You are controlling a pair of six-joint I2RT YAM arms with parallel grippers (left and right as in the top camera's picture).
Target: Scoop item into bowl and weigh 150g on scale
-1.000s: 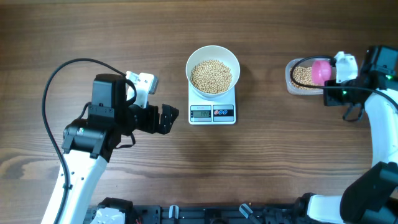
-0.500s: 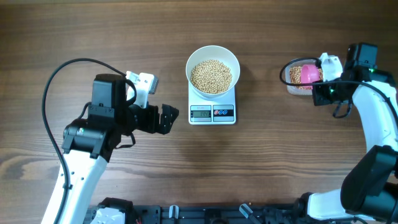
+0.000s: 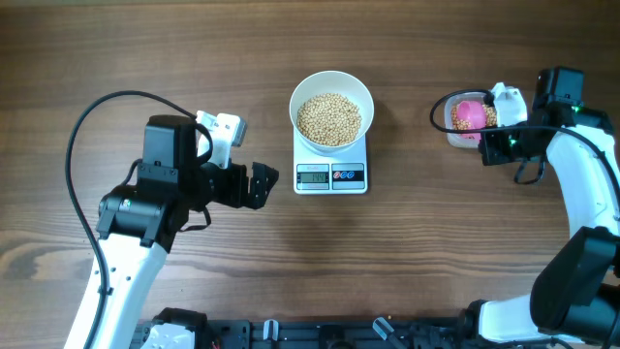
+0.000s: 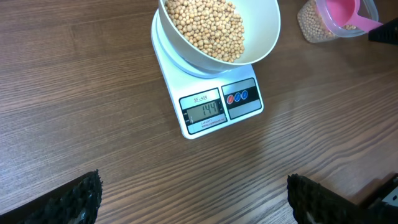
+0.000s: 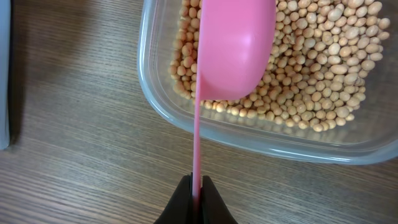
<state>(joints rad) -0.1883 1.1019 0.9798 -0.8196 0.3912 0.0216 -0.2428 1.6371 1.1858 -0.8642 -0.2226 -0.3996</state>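
Pink scoop (image 5: 236, 50) clenched by right end effector (image 5: 196, 198), beans (image 5: 323, 81) just beyond. Left end effector (image 3: 266, 185) released; bowl (image 4: 264, 37) ahead.

Table (image 3: 407, 252), centre: scale (image 3: 330, 177), display edge toward the robot.
On scale, set toward its far edge: bowl (image 3: 331, 77).
In bowl: beans (image 3: 329, 118).
Right of scale, well apart: tub (image 3: 449, 122), with further beans (image 5: 323, 93) inside.
Over tub: scoop (image 3: 470, 114), handle pinched in the right gripper (image 5: 196, 194) on the tub's right.
Left of scale, near: left gripper (image 3: 263, 184).
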